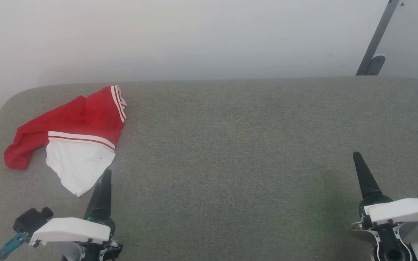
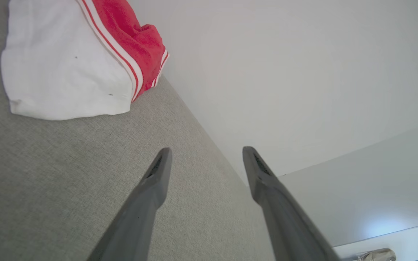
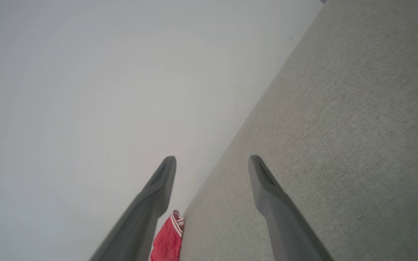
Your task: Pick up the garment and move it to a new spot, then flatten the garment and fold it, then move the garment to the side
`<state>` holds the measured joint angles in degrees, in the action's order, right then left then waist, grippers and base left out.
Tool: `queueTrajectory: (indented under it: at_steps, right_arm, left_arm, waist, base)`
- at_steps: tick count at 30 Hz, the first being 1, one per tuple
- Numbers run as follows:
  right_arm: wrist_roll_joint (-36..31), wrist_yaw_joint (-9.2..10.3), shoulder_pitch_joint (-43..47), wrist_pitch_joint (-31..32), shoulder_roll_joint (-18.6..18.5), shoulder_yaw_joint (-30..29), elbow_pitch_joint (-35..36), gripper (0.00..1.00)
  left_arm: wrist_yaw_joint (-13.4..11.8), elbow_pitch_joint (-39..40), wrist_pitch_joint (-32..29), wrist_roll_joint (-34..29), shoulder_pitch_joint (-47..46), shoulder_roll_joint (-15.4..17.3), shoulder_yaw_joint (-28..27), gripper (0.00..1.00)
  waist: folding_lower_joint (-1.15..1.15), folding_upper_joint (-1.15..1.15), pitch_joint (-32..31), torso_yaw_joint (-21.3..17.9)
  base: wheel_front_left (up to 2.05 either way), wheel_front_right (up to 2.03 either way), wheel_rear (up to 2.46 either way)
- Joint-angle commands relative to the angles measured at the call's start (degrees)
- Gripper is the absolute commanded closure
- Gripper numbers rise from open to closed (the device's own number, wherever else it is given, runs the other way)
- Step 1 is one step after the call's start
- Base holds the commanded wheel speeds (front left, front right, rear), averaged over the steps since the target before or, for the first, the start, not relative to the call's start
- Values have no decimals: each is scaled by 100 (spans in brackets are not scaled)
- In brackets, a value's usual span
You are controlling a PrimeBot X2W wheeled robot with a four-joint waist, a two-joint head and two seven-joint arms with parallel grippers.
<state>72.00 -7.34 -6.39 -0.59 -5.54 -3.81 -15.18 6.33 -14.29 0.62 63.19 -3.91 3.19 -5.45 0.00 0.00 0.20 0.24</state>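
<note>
We see a small bright red garment (image 1: 74,134) made of thin cloth, with a white end and thin red-and-white stripes where the colours meet. It lies in a loose, crumpled heap on the far left part of a wide table (image 1: 230,145) covered in grey woven cloth, close to the back edge. The red part is bunched up and the white end points toward the robot. Behind the table we see a plain white wall (image 1: 194,36), and a slanted grey metal bar (image 1: 376,40) stands at the far right. The left gripper (image 2: 205,154) is held well above the table, near the white end but not touching it. Its two long dark fingers (image 2: 151,195) are spread wide apart with nothing between them. The right gripper (image 3: 212,161) is over the right side of the table, well apart from the garment. Its fingers are spread wide too, and it holds nothing.
</note>
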Motion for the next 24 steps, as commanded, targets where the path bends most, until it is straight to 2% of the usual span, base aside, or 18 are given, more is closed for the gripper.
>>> queueTrajectory:
  at_steps: [1,8,9,18,24]
  right_arm:
    - [-324,-15,-189,-72,-66,26,134,0]
    - [-1326,-16,-224,-222,-142,139,218,0]
    - [-1326,-16,-224,-222,-142,139,218,0]
    - [-2833,-17,-255,-399,-245,181,294,0]
    - [-3677,-18,-286,-511,-182,78,362,0]
  left_arm:
    - [-23,122,72,-367,-154,42,60,0]
    - [-198,200,222,-1263,-130,145,315,0]
    - [-198,200,222,-1263,-130,145,315,0]
    - [-484,152,398,-2125,-109,342,701,0]
    - [-661,182,508,-2538,-132,453,914,0]
  waist:
    - [0,0,1,3]
    - [0,0,1,9]
    - [0,0,1,9]
    - [0,0,0,14]
    - [0,0,2,18]
  base:
    - [0,0,0]
    - [0,0,0]
    - [0,0,0]
    - [0,0,0]
    - [0,0,0]
